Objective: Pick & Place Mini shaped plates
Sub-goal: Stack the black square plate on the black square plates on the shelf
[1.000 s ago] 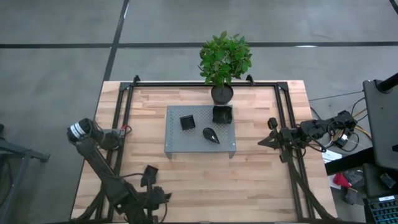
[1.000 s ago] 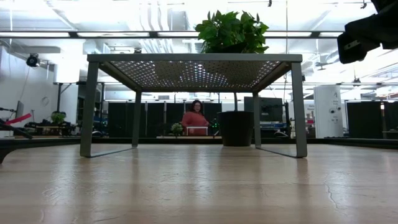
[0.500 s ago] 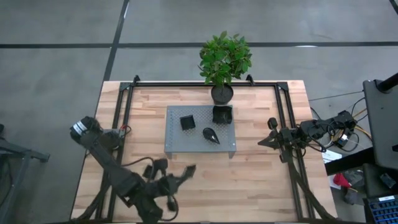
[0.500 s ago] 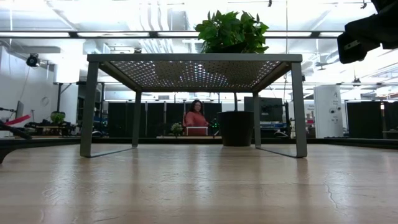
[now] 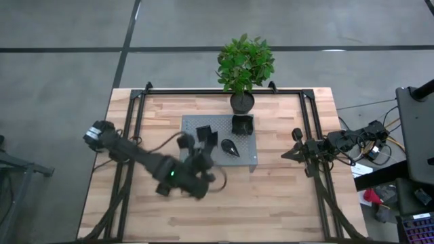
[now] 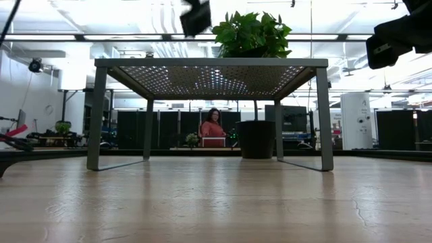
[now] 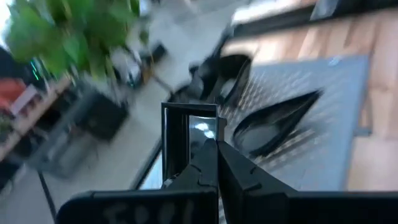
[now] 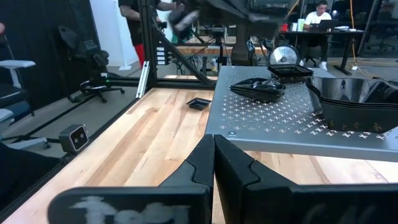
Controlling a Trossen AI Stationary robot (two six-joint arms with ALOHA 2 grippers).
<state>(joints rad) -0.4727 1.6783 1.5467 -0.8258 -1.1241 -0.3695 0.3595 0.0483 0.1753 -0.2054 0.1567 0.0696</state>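
Left gripper (image 5: pixel 209 141): fingers together, nothing between them, hanging above the left part of the grey platform (image 5: pixel 237 163), just beside the square plate (image 5: pixel 203 132). Looks like an approach pose, not a grasp; would need to spread before any pick.

Right gripper (image 5: pixel 297 146): pressed together too, empty, parked at the right edge of the table (image 5: pixel 285 196), well apart from the work. Probably kept there to leave the left arm room.

Mini shaped plates on the platform:
- square one at far left
- teardrop plate (image 5: pixel 229 147) at centre, lying flat, point toward near right
- stack of rounded-square plates (image 5: pixel 242 125) at the far right corner, nested to save space

One more small plate (image 8: pixel 200 103) flat on the wood left of the platform, seen from the right wrist only.

Plant pot (image 5: pixel 242 102) just beyond the far edge, touching nothing of the task.

Judgement: pick not yet begun. Thin, flat rims, so likely a pinch on an edge. Risk of sliding a plate across the perforated top.
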